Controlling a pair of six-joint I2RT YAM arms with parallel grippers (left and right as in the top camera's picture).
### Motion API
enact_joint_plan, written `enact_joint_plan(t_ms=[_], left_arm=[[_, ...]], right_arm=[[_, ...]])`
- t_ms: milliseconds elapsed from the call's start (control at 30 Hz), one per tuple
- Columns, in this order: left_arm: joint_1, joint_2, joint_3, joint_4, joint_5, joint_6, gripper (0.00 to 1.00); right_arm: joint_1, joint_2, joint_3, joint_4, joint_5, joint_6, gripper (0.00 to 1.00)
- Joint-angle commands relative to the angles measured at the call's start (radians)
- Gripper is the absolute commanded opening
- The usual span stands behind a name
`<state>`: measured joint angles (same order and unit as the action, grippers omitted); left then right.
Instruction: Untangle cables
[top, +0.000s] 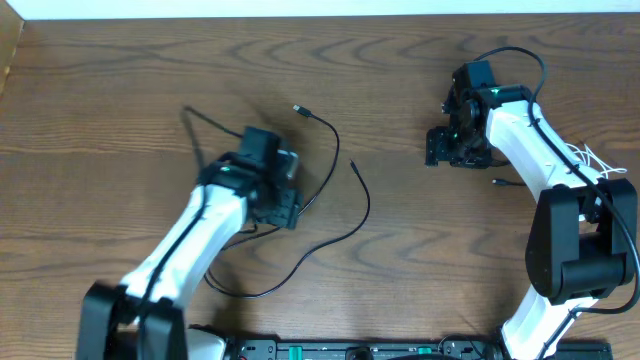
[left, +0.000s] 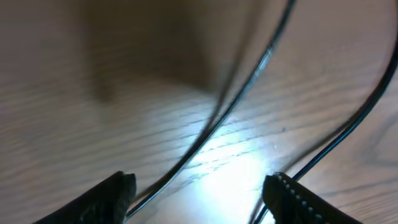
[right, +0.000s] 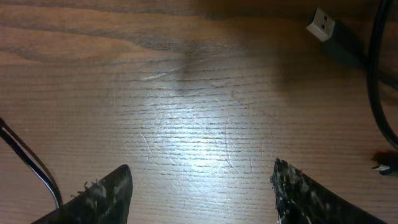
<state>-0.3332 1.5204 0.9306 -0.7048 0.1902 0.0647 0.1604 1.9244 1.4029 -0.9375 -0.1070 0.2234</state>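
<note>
Left hand (left: 199, 190): fingers apart; your wrist view alone shows a cord (left: 249, 81) running between them. Right hand (right: 202, 186): fingers apart over tabletop (right: 186, 124), plug (right: 322, 23) beyond.

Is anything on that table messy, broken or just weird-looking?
Nothing spilled or broken. Thin black cables sprawl in loose loops by the left gripper, one running between its open fingers. The right gripper has frayed-looking pads.

No text, label, brand or number can be read in any view
</note>
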Motion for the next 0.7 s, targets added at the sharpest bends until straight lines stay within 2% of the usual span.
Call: enact_joint_plan(t_ms=[0, 133, 333, 400, 567, 667], left_arm=[[-0.035, 0.073, -0.012, 0.003, 0.011, 0.113, 0.79], [-0.050, 0.136, -0.012, 0.012, 0.011, 0.163, 0.91], [-0.050, 0.200, -0.013, 0.024, 0.012, 0.212, 1.00], [-0.050, 0.209, -0.013, 0.026, 0.035, 0.227, 0.98], [-0.050, 0.211, -0.019, 0.011, 0.227, 0.360, 0.98], [-0.050, 0.211, -0.027, 0.011, 0.248, 0.373, 0.98]], right_arm=[[0.006, -0.002, -0.010, 0.002, 0.011, 0.000, 0.69], [0.006, -0.002, -0.010, 0.002, 0.011, 0.000, 0.70], [0.007, -0.002, -0.012, 0.002, 0.011, 0.000, 0.70], [0.007, -0.002, -0.013, 0.002, 0.011, 0.000, 0.70], [0.011, -0.002, -0.020, 0.007, 0.011, 0.000, 0.72], [0.011, -0.002, -0.022, 0.010, 0.011, 0.000, 0.73]])
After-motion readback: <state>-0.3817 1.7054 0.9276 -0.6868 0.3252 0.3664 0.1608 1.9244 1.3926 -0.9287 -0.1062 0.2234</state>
